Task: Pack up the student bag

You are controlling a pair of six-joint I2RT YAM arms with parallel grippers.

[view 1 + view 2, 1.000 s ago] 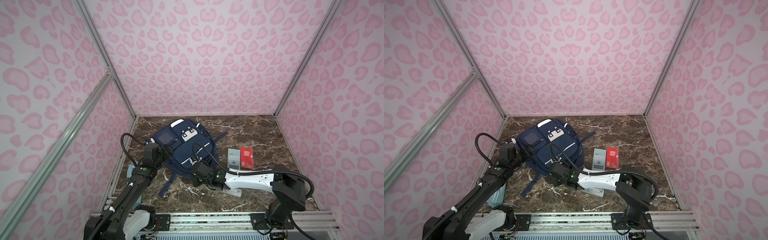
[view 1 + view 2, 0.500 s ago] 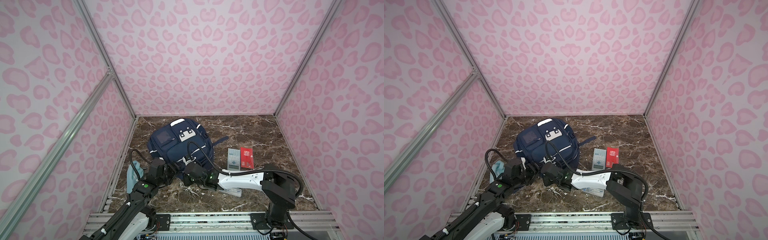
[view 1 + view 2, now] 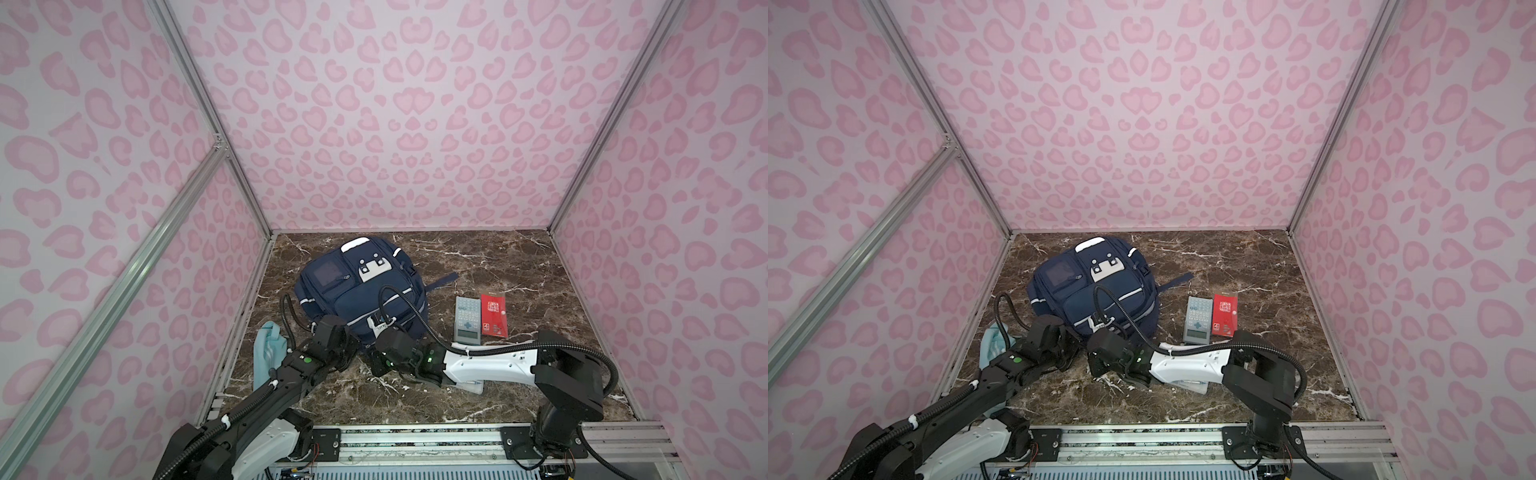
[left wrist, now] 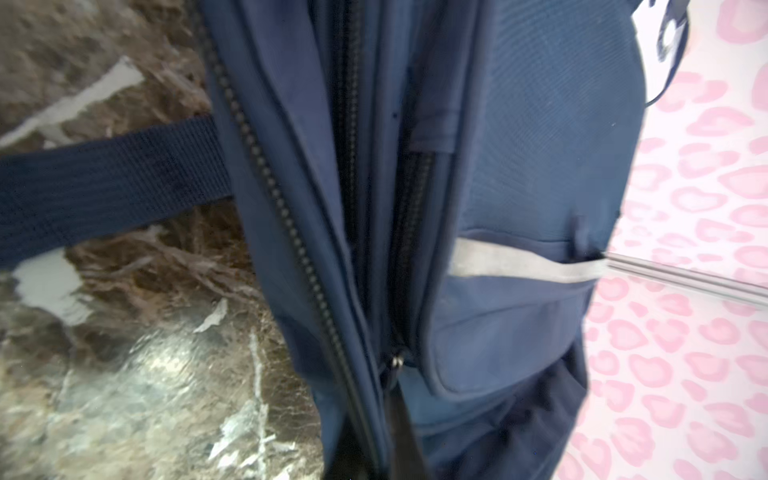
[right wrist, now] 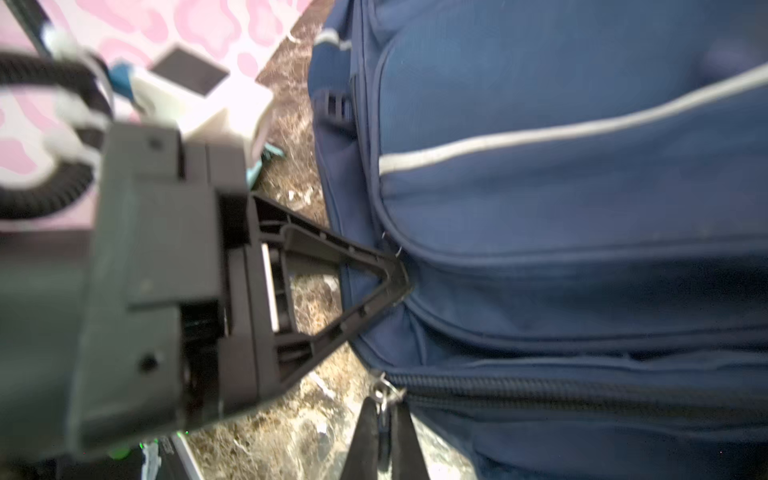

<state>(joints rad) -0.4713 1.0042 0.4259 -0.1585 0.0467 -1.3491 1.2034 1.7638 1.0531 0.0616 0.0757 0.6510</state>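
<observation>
On the student bag [image 3: 357, 291] — left tool [image 5: 397, 268] and right tool [image 5: 384, 424] pinch zipper pulls [image 5: 386, 392].

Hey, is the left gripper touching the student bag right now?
Touching. In the right wrist view the left gripper is closed, its tip pressed into the student bag at a pocket seam, with no gap showing.

Black angular-link left arm [image 3: 291, 376]: green dot near wrist, white cable ties [image 3: 272, 383], white shell at base. White-shelled right arm [image 3: 490, 362]: black blocky elbow and base, green lights near wrist. Ribbed black cables [image 3: 390, 287] off both wrists. Matte black left gripper [image 5: 401, 272]: open-frame triangular fingers, round screw holes in housing.
</observation>
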